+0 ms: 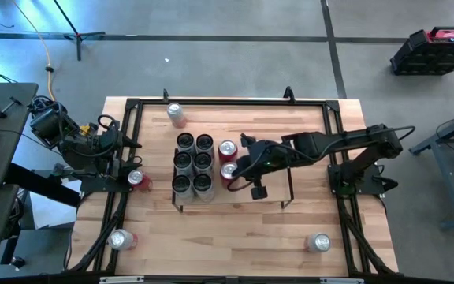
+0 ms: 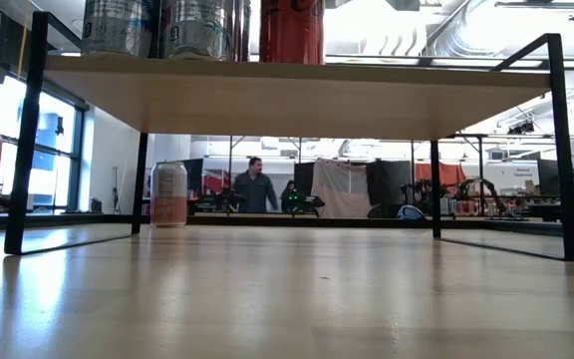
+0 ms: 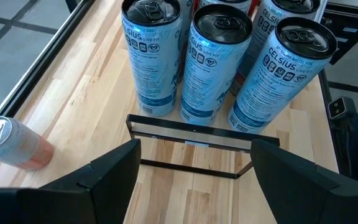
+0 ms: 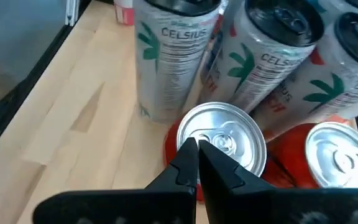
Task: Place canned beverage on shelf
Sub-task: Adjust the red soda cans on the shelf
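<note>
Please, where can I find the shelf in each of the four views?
High view: the shelf lies at the picture's centre.
Low view: its board spans the top.
Left wrist view: its wire end frame shows, in front of the tall cans.
Right wrist view: it is the wood under the tall cans.
Shared landmark: the tall cans standing on it.

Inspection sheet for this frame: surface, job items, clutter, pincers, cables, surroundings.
Surface: wooden tabletop, black rails.
Job's things: shelf holds six dark-topped cans and two red cans; four loose cans on the table, e.g..
Clutter: nothing seen.
Pincers: right pincer shut above a red can's top; left pincer open, empty, facing the shelf end.
Cables: yellow cable on floor.
Surroundings: person behind the table.
</note>
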